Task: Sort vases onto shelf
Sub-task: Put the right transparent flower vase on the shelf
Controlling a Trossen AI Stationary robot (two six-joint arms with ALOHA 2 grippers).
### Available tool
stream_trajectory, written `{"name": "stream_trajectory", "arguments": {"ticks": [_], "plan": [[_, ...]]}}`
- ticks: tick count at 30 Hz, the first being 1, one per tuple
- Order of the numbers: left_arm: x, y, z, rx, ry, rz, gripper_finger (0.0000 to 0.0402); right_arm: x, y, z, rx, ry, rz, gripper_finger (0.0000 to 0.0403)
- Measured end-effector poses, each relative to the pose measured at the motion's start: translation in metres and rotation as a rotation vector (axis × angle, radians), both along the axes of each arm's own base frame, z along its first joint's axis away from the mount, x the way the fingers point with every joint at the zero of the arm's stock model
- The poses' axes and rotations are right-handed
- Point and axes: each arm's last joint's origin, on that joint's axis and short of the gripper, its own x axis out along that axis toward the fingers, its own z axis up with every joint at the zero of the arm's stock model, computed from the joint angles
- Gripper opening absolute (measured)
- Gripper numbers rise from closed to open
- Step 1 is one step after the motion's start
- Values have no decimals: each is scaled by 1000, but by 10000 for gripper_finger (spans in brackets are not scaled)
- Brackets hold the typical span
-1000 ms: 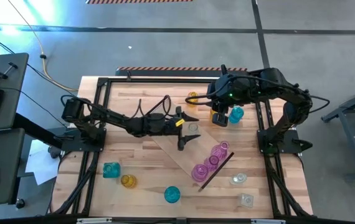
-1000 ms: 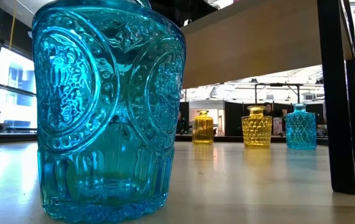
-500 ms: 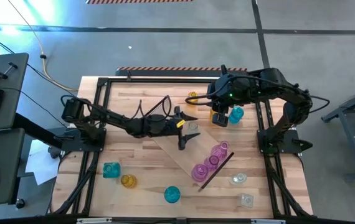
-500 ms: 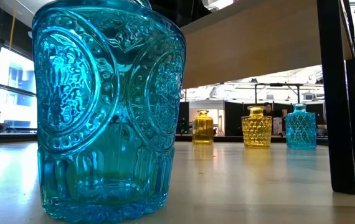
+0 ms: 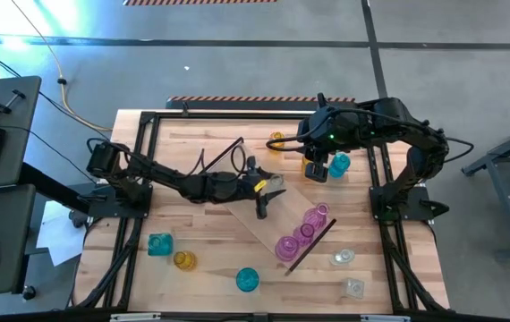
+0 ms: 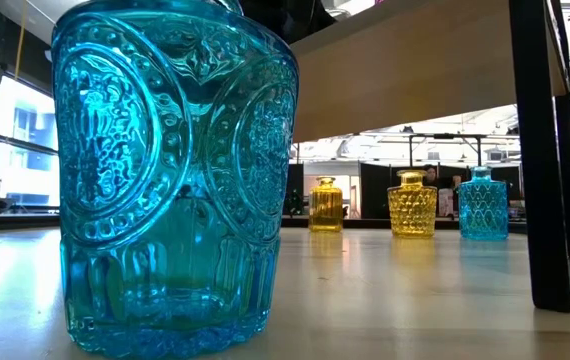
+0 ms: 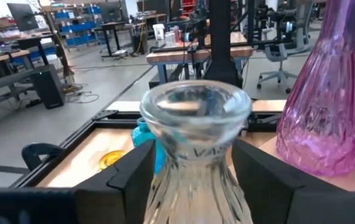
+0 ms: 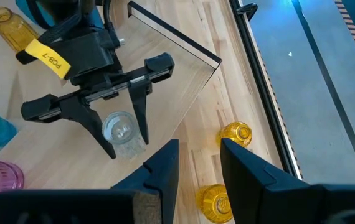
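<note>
Between the left gripper's (image 8: 118, 134) two dark fingers (image 7: 131, 177) stands a clear vase (image 7: 195, 149) on the shelf (image 8: 184, 74). Those jaws sit close on both sides of its neck, maybe just touching. Just past them stands a pink vase (image 7: 324, 112). Over by two yellow vases (image 8: 236, 134), the right gripper (image 8: 199, 168) hangs with jaws partly apart, holding nothing.

Both arms are matte black, built of slim jointed links with thin black cables looping alongside. The left claw (image 8: 112, 127) has two angular black fingers and a yellow tag lettered, apparently, "PC8-7". A small green light glows on the right arm.
</note>
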Motion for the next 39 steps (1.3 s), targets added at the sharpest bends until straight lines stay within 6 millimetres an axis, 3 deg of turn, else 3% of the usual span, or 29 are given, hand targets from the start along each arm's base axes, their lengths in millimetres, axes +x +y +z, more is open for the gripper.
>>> {"name": "stream_trajectory", "arguments": {"ticks": [28,34,39], "plan": [[-5,-8,-9,-105,54,169,174,0,0,0,3,0,-2,99],[-16,-7,-1,-80,114,227,174,0,1,0,3,0,3,99],[-43,1,-1,-97,116,256,174,0,7,0,3,0,25,99]]}}
